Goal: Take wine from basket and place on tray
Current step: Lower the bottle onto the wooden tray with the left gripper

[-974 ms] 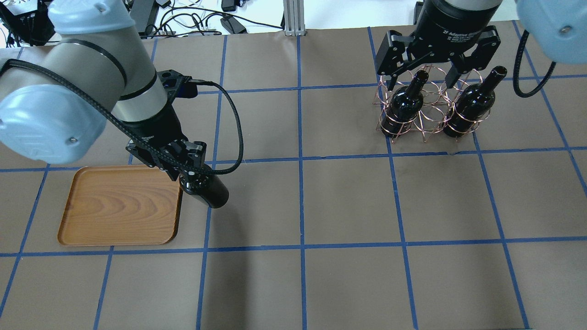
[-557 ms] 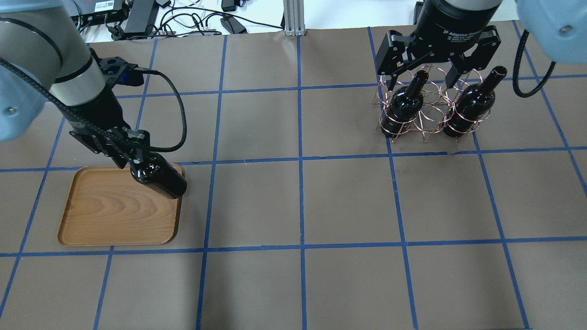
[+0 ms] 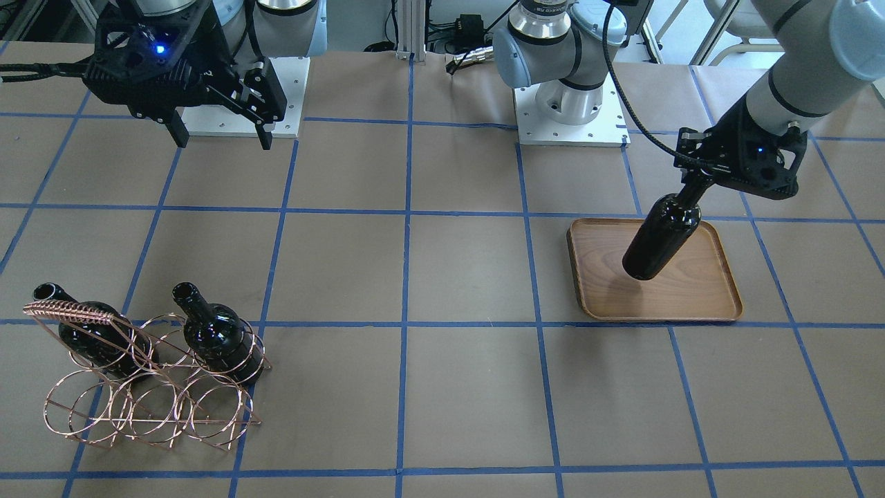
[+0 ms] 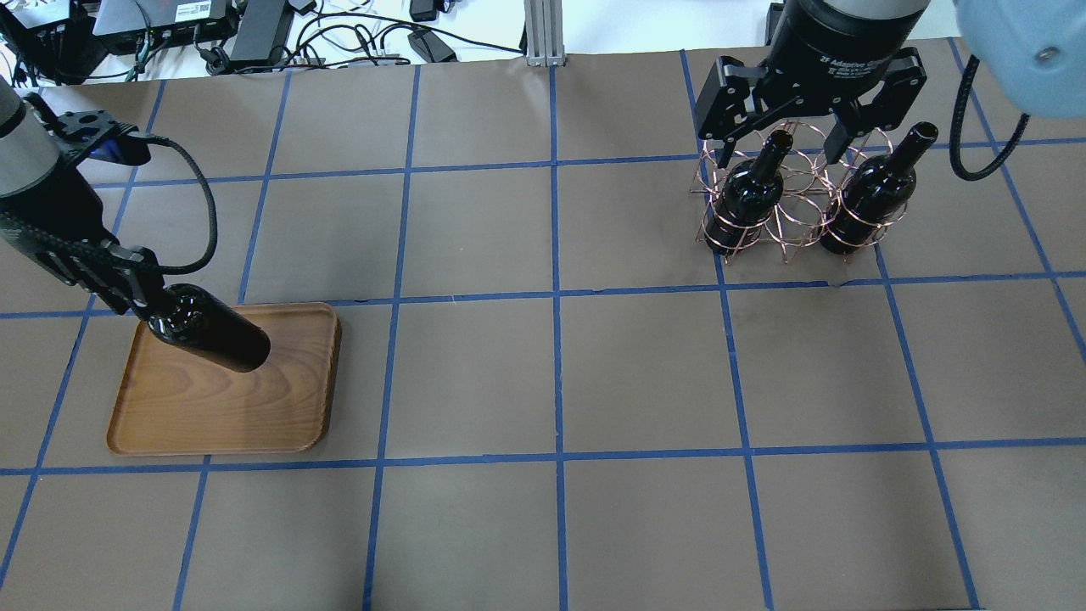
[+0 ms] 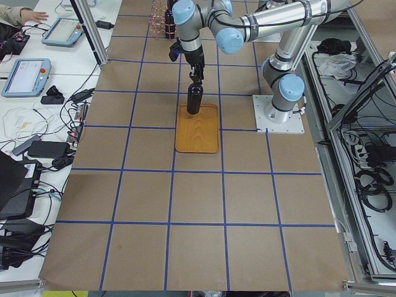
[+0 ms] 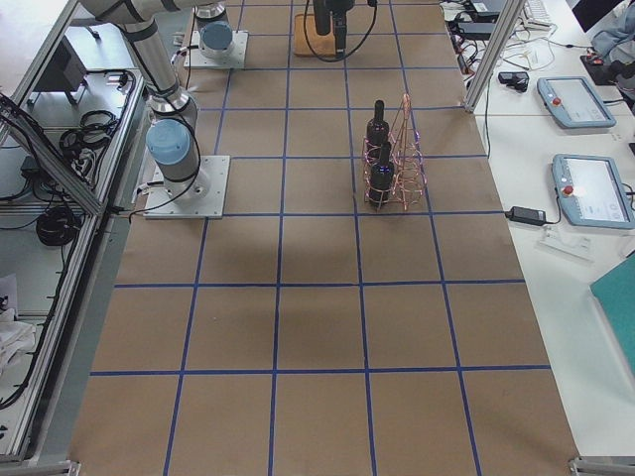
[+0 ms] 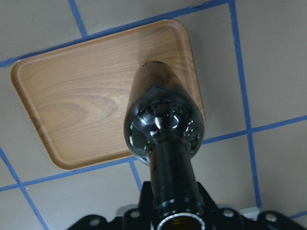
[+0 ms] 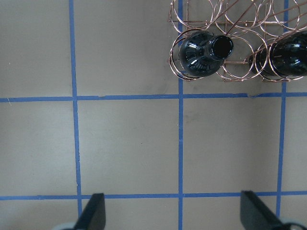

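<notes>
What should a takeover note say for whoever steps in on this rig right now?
Left hand: shut on the neck of the wine bottle, which hangs tilted over the tray. Whether it touches the tray is unclear.
Right hand: open and holding nothing, hovering by the basket.
Done: one bottle is out of the basket and has been carried to the tray.
Left: set it down and release. The two other bottles sit in the basket's outer rings and probably go next.

The left arm (image 4: pixel 34 199) reaches out to its own side, wrist angled downward, and the left claw (image 4: pixel 129 284) is clamped round the neck of a wine bottle (image 4: pixel 212 335). The right arm (image 4: pixel 848 34) points straight down, its right claw (image 4: pixel 780 154) spread wide.
</notes>
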`<action>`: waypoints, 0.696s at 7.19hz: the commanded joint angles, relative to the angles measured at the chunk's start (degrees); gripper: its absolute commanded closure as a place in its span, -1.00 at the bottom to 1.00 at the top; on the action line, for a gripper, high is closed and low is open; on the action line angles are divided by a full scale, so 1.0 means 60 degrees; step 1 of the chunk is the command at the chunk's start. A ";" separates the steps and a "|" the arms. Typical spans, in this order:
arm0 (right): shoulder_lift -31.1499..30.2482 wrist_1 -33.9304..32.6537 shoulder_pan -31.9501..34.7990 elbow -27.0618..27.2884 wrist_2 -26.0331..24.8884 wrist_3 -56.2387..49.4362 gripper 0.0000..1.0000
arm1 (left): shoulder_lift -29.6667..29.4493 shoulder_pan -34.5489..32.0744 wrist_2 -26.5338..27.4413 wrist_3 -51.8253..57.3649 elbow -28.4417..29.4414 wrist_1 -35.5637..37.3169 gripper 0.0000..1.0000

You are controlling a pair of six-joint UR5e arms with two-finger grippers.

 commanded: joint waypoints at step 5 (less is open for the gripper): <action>-0.0008 0.0015 0.0000 0.0000 0.0000 0.0000 -1.00 | -0.0769 0.0586 0.0317 0.0527 -0.0038 0.0369 1.00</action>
